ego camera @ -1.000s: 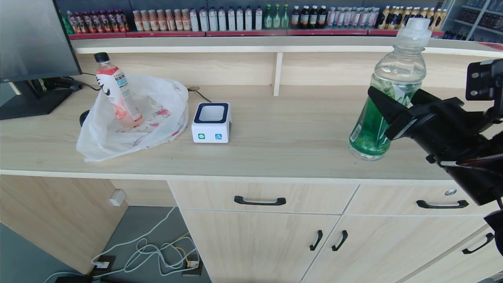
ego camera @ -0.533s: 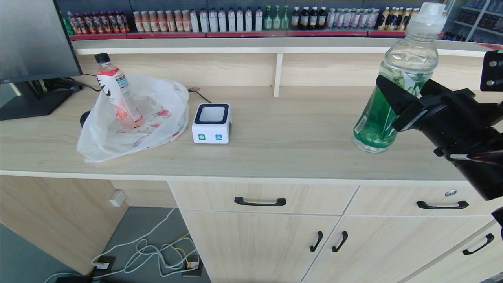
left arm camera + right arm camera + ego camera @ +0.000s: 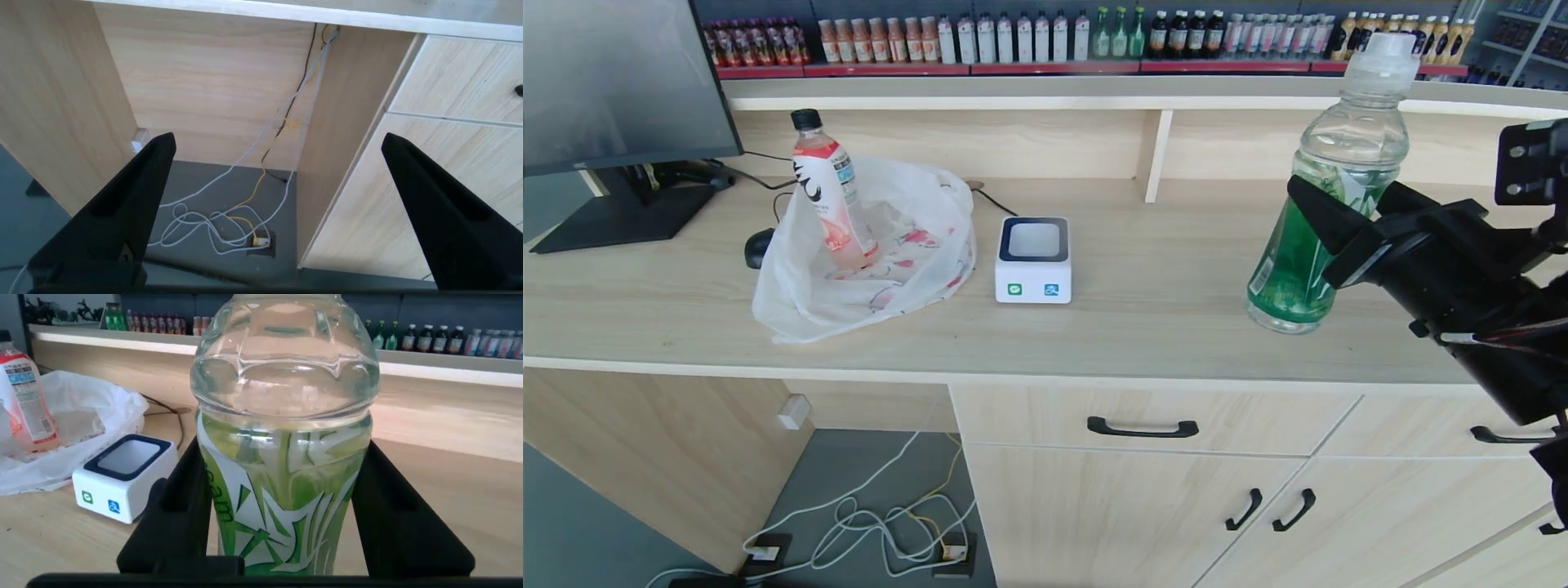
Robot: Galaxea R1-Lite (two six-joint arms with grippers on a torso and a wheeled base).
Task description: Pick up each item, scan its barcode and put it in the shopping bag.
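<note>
our right gripper (image 3: 1339, 222) is clamped around the middle of the green drink bottle (image 3: 1352, 143), with its fingers on the labelled waist so the cap and base stay free. the bottle leans, cap tipped away from the scanner, over the right end of the counter (image 3: 1143, 327). its base looks just clear of the wood, though we can't be sure.

we judge this to be the carry toward the barcode scanner (image 3: 1033, 260). it sits mid-counter with its window facing up, so the label will have to be turned down over it. a pale patch low on the label may be the barcode, but it is too small to tell. the white shopping bag (image 3: 882, 261) slumps just beside the scanner, mouth open, with a pink drink bottle (image 3: 829, 196) already standing inside.

the stretch of counter between bottle and scanner gives an open, straight run. beyond the bag, a mouse (image 3: 758, 247) and a monitor stand (image 3: 629, 216) crowd the left end. the raised back ledge (image 3: 1094, 102) limits room rearward. our left gripper (image 3: 282, 220) hangs spread wide and empty below the counter edge, facing a recess with cables.
</note>
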